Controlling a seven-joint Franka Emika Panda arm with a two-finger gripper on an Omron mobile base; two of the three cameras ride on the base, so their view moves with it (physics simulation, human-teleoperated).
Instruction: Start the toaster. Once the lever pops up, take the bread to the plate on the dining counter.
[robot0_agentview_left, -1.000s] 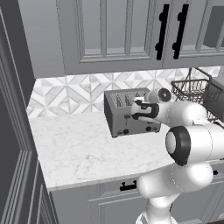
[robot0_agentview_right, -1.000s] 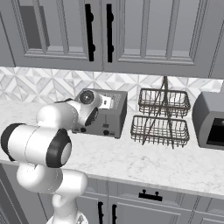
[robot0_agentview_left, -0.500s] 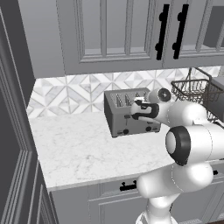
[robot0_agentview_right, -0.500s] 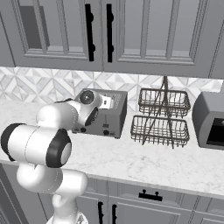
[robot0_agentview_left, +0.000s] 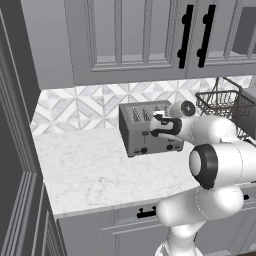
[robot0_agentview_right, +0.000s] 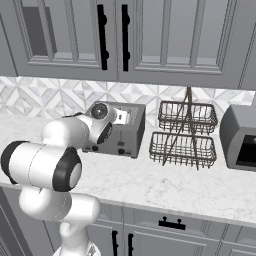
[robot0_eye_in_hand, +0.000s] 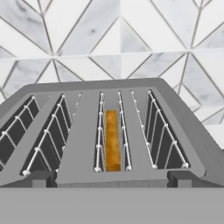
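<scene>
The toaster (robot0_agentview_left: 150, 129) is the landmark here: a boxy grey four-slot unit standing on the marble bench (robot0_agentview_left: 95, 170), back near the diamond-patterned tile wall (robot0_agentview_left: 80, 107). To the left of the toaster, seen from the left base view, the bench runs bare out to a tall dark panel (robot0_agentview_left: 15, 150). Above the toaster hang grey cabinet doors (robot0_agentview_left: 125, 35) with long black handles.

On the toaster's front face two small dark knobs sit low down. The tool (robot0_agentview_left: 159, 126) is at the toaster's front right corner, level with its top edge, the white arm bending in behind it from the right. In the right base view the arm's wrist covers the toaster's left half. The tool's tips show at the bottom of the hand view; going by how far it is spread, it is fully wide and nothing is seen held in it.

From the hand view, looking down over the toaster's top, the bread (robot0_eye_in_hand: 112, 140) stands sunk in the third slot from the left, an orange-tan slice between wire guides; the other three slots are dark.

To the right of the toaster stands a two-tier dark wire basket (robot0_agentview_right: 184, 134), just beside it but not touching. Further right again sits a grey oven-like appliance (robot0_agentview_right: 240, 137) with a dark window.
</scene>
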